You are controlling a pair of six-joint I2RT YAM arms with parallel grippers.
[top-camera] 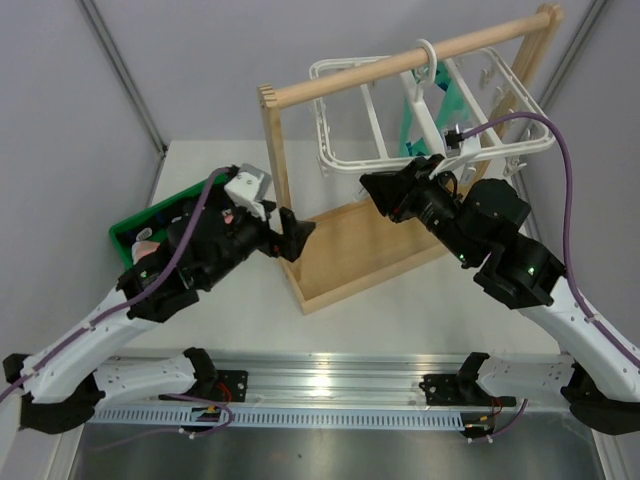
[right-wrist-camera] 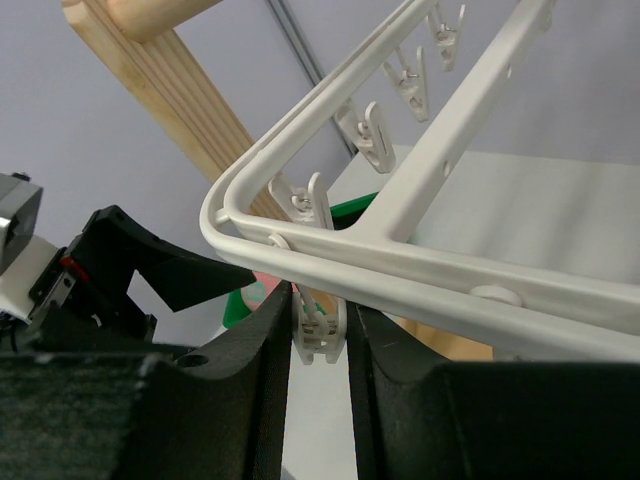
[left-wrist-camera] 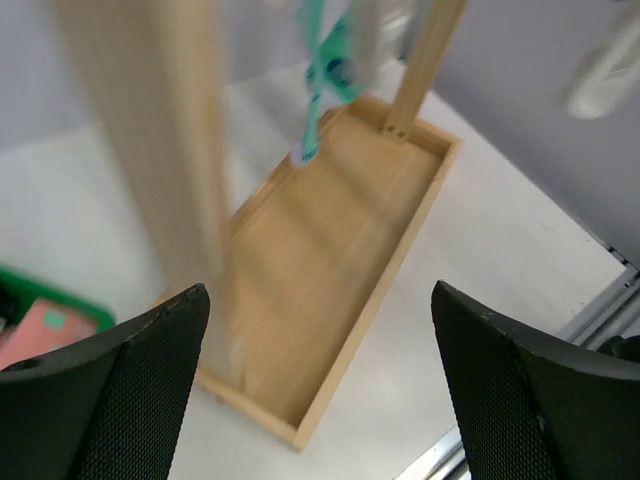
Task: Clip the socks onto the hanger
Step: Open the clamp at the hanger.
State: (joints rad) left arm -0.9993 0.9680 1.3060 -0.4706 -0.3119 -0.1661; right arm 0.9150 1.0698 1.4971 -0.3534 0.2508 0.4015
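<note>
The white hanger (top-camera: 345, 160) hangs by its hook from the wooden rod. My right gripper (top-camera: 372, 188) is at its near left corner. In the right wrist view the right gripper (right-wrist-camera: 318, 300) is shut on a small white clip (right-wrist-camera: 322, 338) that dangles under the hanger frame (right-wrist-camera: 450, 272). My left gripper (top-camera: 292, 236) is open and empty beside the rack's left post, above the base tray (left-wrist-camera: 330, 260); the left wrist view shows its gap (left-wrist-camera: 320, 300) empty. A salmon-pink sock (left-wrist-camera: 45, 330) lies in the green bin (top-camera: 130, 228). The black socks are hidden.
The light wooden rack (top-camera: 275, 150) with its round rod (top-camera: 400, 62) stands mid-table. A teal-green sock (left-wrist-camera: 325, 60) hangs clipped at the hanger's far side (top-camera: 415, 110). The aluminium rail (top-camera: 330, 380) runs along the near edge.
</note>
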